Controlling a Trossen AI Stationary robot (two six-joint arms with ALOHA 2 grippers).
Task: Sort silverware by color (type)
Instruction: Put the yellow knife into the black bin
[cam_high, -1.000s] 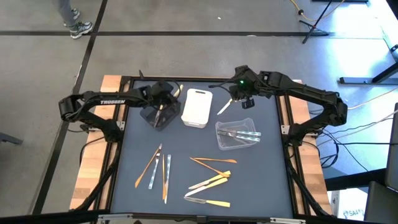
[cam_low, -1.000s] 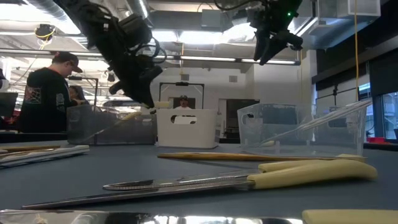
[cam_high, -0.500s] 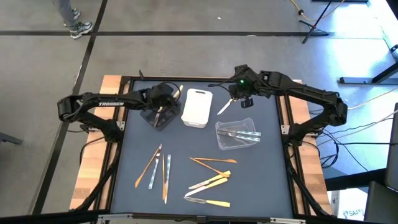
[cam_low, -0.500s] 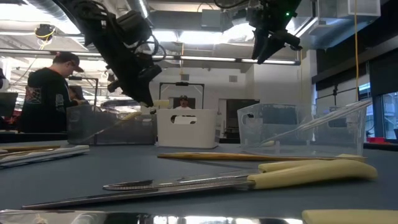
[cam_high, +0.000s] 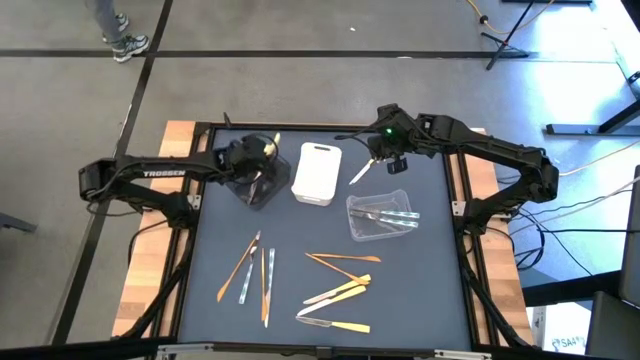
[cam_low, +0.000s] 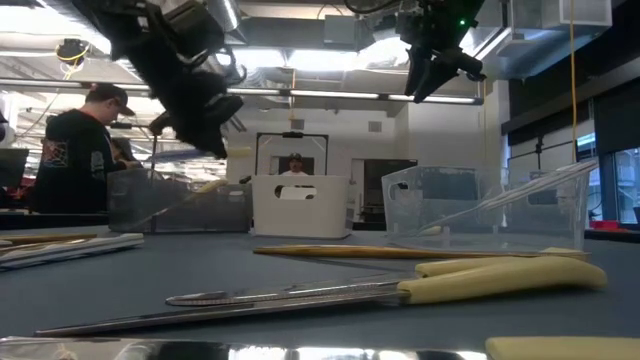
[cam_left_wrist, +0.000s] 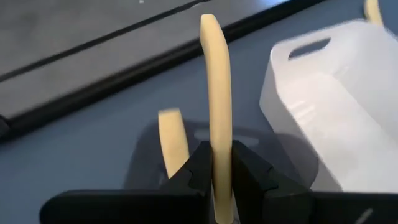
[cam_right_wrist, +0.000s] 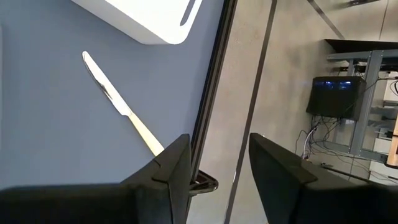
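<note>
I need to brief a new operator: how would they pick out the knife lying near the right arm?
Start at the white tray in the back middle of the table. Just to its right, below the right claw, lies one knife, diagonal. It is alone there, apart from the other utensils.

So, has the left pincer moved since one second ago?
Yes. In the high view the left pincer, shut on a pale yellow plastic utensil, has drawn back leftward, away from the white rectangular plastic bin, which stays put.
</note>
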